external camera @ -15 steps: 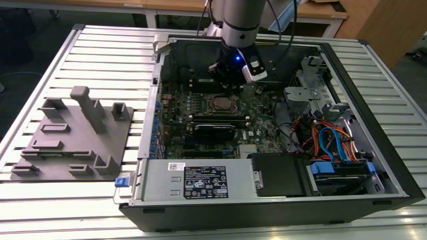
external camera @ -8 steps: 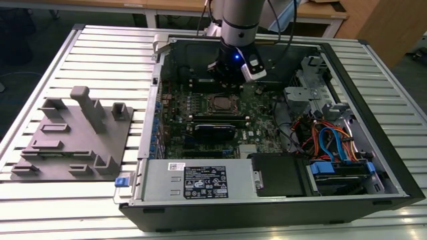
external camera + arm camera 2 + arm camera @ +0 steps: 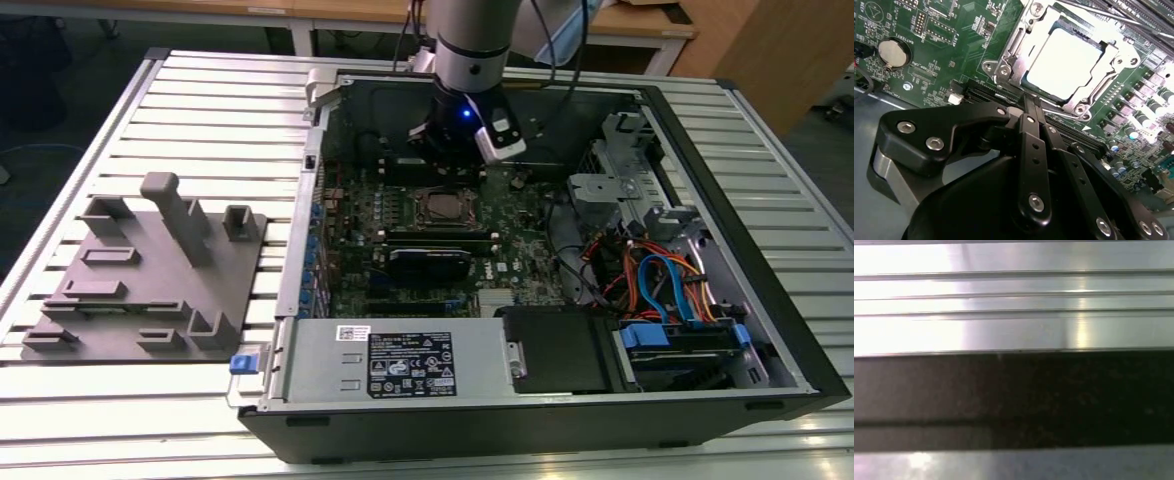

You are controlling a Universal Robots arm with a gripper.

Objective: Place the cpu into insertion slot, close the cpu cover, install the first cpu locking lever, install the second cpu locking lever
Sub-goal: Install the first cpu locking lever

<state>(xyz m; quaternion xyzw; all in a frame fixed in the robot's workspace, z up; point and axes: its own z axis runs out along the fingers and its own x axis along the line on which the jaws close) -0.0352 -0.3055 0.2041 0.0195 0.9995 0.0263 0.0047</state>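
While the gripper (image 3: 1030,100) hangs over the motherboard (image 3: 954,45) inside the open computer case (image 3: 561,425), we see its fingers (image 3: 1027,117) pressed together with nothing between them. Their tips point at the near edge of the socket, just beside the cpu cover (image 3: 1014,50); whether they touch it we cannot tell. We find the cpu (image 3: 1064,62) lying flat in the socket, apart from the fingertips, its pale face showing through the cover's window. A grey fixture plate (image 3: 147,270) rests on the slatted table (image 3: 200,100), at the exterior view's left.
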